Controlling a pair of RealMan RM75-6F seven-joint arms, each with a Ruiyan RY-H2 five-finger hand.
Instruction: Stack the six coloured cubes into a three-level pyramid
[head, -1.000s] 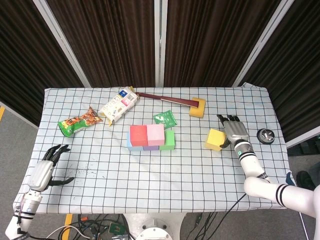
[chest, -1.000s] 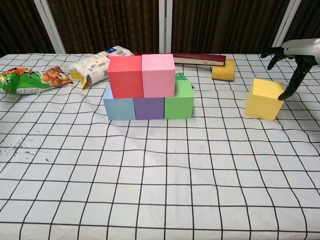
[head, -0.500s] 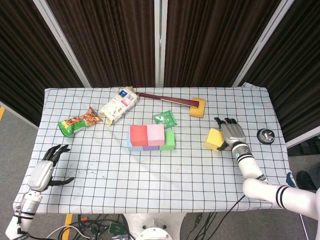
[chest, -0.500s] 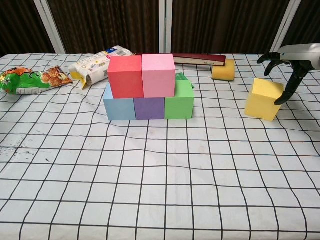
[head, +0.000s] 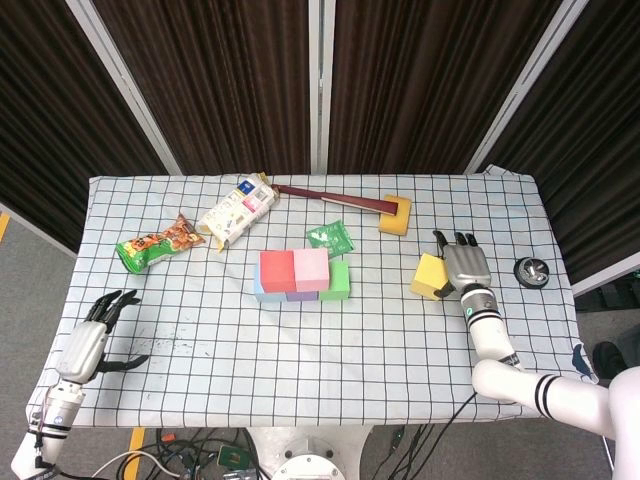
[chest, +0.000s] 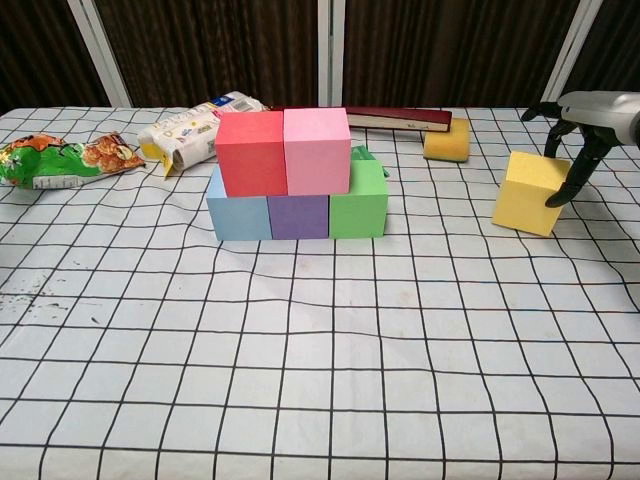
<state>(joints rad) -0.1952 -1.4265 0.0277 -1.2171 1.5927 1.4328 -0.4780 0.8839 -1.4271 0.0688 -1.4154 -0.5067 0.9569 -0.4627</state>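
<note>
While the right hand (chest: 578, 135) is grasping the yellow cube (chest: 531, 193), the cube is tilting.
It is sitting well right of the five-cube stack (chest: 295, 175); the left hand (head: 95, 337) is hovering released above the worktop (head: 300, 350) edge.

Both views are bright and evenly lit from above, with soft, short shadows. Focus is sharp throughout, without glare. The dark curtains (head: 230, 80) at twelve o'clock swallow detail.
</note>
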